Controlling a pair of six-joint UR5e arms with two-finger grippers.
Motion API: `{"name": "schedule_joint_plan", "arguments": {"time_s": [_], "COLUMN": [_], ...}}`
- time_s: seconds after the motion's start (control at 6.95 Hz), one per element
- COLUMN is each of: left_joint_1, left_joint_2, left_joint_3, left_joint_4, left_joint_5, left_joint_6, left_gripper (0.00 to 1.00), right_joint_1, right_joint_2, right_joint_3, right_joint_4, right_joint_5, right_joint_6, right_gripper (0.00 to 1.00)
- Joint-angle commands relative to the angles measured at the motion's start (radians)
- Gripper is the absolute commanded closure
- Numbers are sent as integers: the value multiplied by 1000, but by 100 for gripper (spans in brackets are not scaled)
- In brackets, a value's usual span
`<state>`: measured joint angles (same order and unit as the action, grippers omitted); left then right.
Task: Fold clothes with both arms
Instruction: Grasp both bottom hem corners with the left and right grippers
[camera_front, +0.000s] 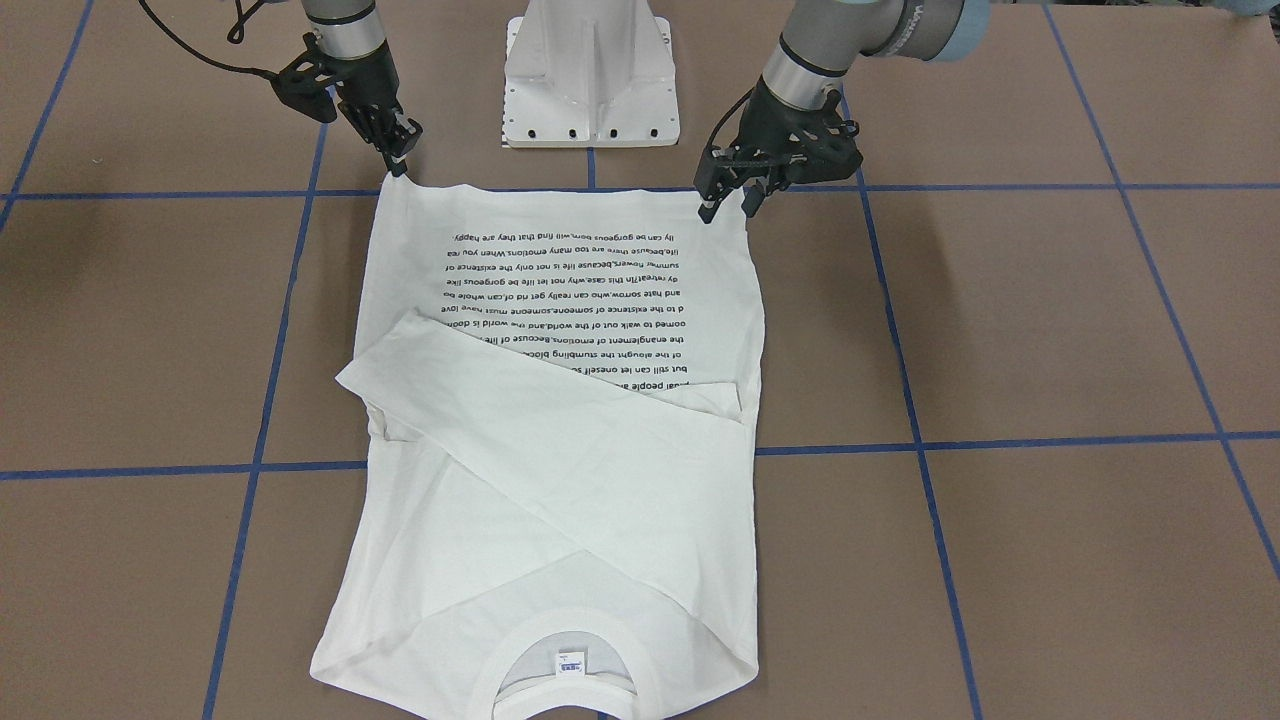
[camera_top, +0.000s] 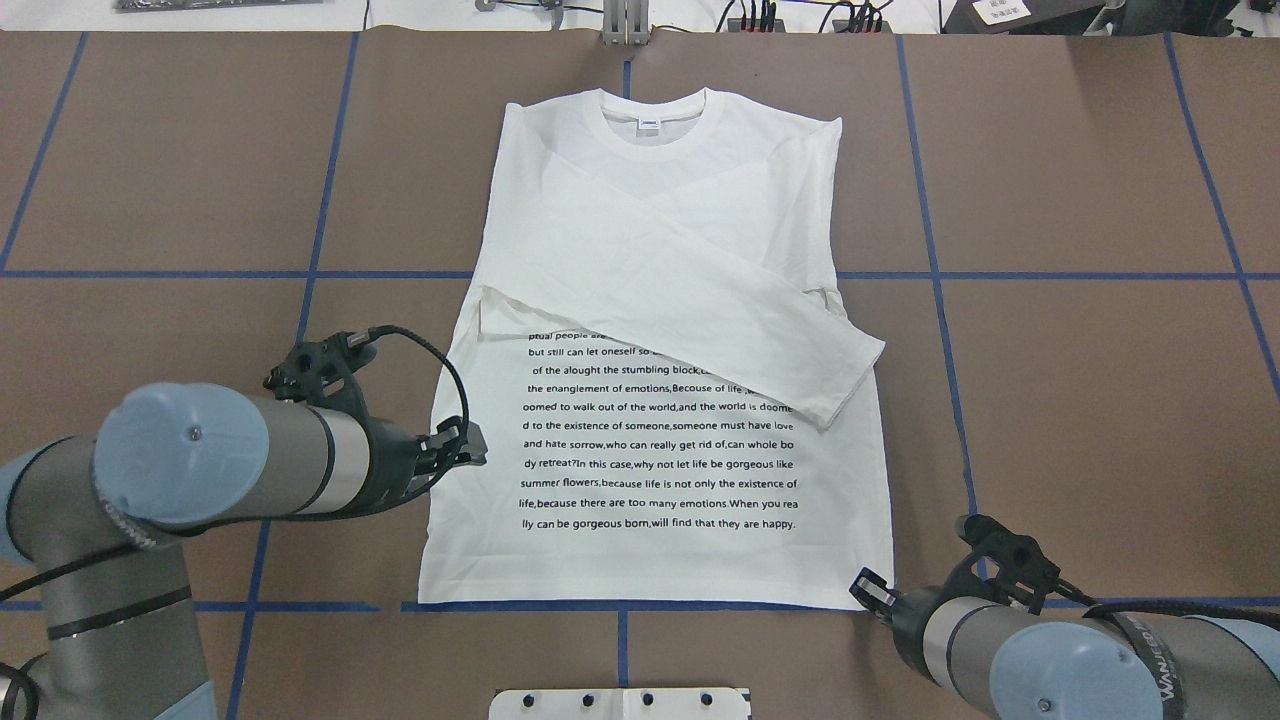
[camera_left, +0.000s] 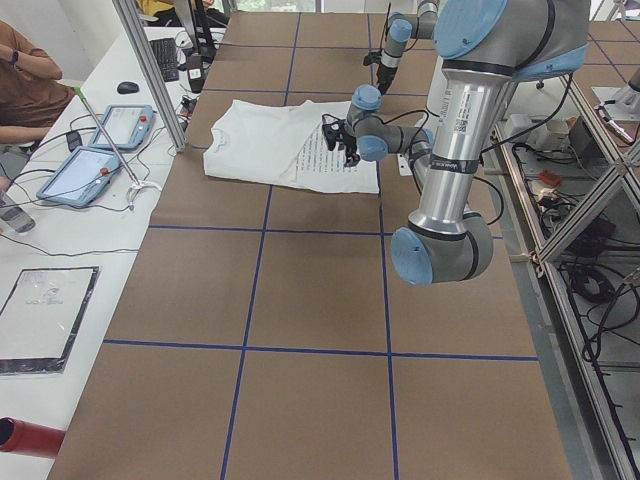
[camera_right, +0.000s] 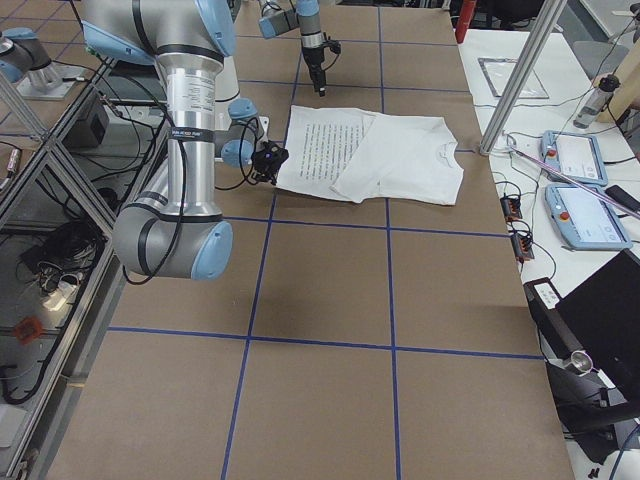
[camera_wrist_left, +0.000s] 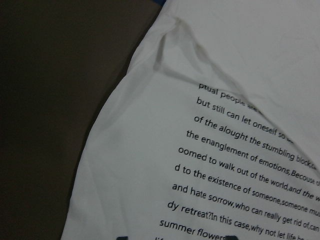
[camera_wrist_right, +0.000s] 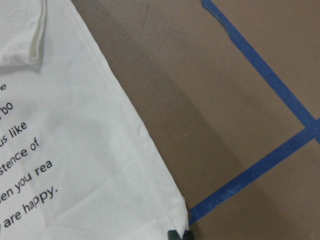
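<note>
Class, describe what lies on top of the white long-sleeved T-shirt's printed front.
A folded white sleeve lies diagonally across the T-shirt, covering the upper lines of black text; those words cannot be read.

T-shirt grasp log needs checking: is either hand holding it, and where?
Left hand hovers open, holding nothing. Right hand sits at the T-shirt's hem corner; it grips the cloth.

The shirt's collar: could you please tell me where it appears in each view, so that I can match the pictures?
Exterior front-facing: collar bottom centre.
Overhead exterior: collar top centre.
Exterior left: collar at the shirt's left end.
Exterior right: collar at the shirt's right end.
Left wrist-mounted: not in it.
Right wrist-mounted: not in it.
Shared landmark: the black text, in every view; the collar lies at the opposite end.
</note>
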<state>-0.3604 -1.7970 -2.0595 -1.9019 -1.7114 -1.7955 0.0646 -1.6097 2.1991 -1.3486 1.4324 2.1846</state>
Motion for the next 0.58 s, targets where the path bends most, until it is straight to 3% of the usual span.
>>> {"name": "schedule_joint_plan", "arguments": {"time_s": [0.0,0.43], "left_joint_1": [105,172], "left_joint_2": [79,73], "left_joint_3": [-7,7], "left_joint_4": [7,17], "left_joint_5": [62,64], "left_joint_6": [-129,-159], "left_gripper": [28,29], "right_joint_1": [18,18], "right_joint_2": [4,4], "right_joint_3": [-2,-1], "right_joint_4": [-1,-1], "right_joint_5": [23,23], "right_joint_6": [-2,-2], "right_gripper": [100,100]}}
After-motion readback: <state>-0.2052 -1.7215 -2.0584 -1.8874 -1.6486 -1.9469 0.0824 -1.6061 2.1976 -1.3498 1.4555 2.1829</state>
